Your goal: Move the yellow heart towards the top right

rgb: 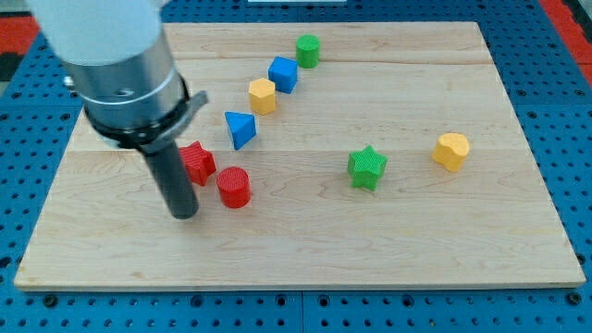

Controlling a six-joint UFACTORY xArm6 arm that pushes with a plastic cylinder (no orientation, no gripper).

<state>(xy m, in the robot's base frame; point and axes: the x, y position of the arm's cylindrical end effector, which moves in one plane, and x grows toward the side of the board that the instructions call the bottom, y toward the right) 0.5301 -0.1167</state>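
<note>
Wooden board (305,250) carries all blocks. My tip (186,215), a bare rod with no jaws, rests just left of the red cylinder (234,187). Yellow heart (451,151) sits well right of that cylinder, beyond the green star (367,167).

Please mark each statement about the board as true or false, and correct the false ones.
1. My tip is beside the red cylinder, at its left in the view. True.
2. The yellow heart touches the green star. False: they lie apart.
3. The green cylinder is the block nearest the view's top. True.
4. The blue triangle lies at the view's right of the yellow heart. False: it lies far to its left.
</note>
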